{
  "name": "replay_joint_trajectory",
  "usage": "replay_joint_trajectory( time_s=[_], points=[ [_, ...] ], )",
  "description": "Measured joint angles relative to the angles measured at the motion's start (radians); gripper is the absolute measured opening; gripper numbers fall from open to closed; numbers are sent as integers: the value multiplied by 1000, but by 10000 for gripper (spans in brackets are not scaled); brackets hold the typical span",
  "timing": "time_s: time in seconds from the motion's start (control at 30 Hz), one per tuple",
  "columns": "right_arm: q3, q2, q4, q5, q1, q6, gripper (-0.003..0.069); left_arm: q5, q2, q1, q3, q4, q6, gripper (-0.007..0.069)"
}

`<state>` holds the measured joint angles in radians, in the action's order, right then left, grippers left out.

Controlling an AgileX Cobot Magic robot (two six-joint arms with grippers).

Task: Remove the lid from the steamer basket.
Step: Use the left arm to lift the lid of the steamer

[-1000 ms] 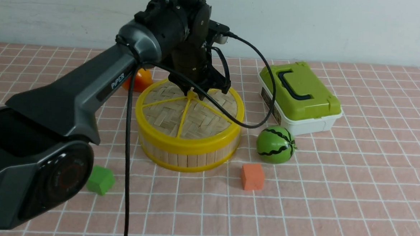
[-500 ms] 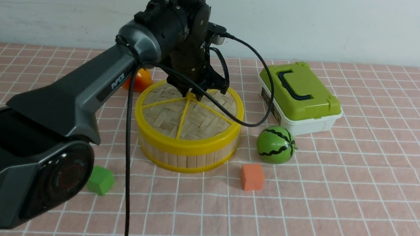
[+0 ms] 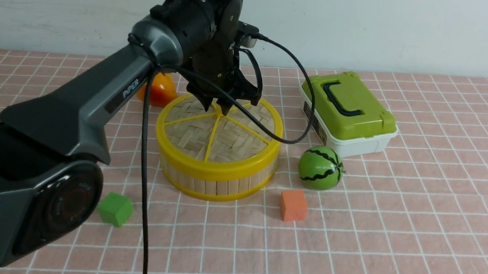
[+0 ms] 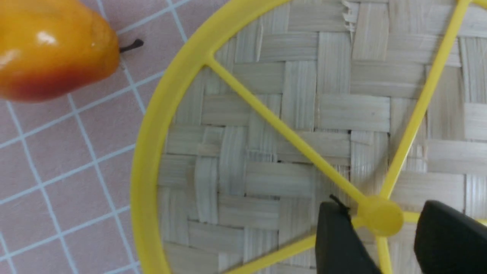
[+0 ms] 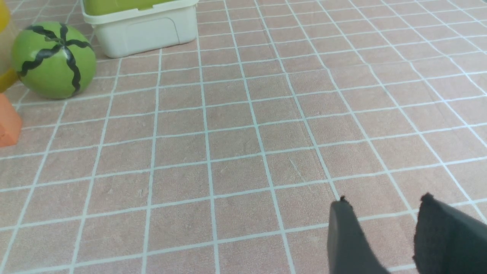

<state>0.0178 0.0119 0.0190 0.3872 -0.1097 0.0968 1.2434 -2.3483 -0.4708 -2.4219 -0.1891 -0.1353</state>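
The lid (image 3: 211, 131), a woven bamboo disc with yellow rim and spokes, sits flat on the steamer basket (image 3: 216, 181) in the middle of the table. My left gripper (image 3: 217, 107) points down at the lid's centre. In the left wrist view its two black fingers straddle the small yellow centre knob (image 4: 380, 217). The left gripper (image 4: 384, 205) is open, with a gap between the knob and one finger. My right gripper (image 5: 384, 199) is open and empty over bare cloth, and does not show in the front view.
A white box with a green lid (image 3: 347, 109) stands right of the basket. A toy watermelon (image 3: 320, 167) and an orange cube (image 3: 293, 204) lie at the basket's front right. A green cube (image 3: 115, 208) lies front left. An orange pear (image 3: 159, 90) lies behind left.
My left gripper has shifted slightly to the left over the lid's centre. The lid stays on the basket.
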Motion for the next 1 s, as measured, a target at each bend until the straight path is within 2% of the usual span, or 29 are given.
replay_joint_trajectory(
  time_s=[0.43, 0.6, 0.83, 1.0],
  points=[
    [0, 0, 0, 0, 0, 0, 241, 0, -3, 0, 0, 58, 0, 281],
    [0, 0, 0, 0, 0, 0, 241, 0, -19, 1, 0, 41, 0, 230],
    [0, 0, 0, 0, 0, 0, 241, 0, -23, 1, 0, 11, -55, 101],
    [0, 0, 0, 0, 0, 0, 241, 0, -21, 0, 0, 16, -83, 100]
  ],
)
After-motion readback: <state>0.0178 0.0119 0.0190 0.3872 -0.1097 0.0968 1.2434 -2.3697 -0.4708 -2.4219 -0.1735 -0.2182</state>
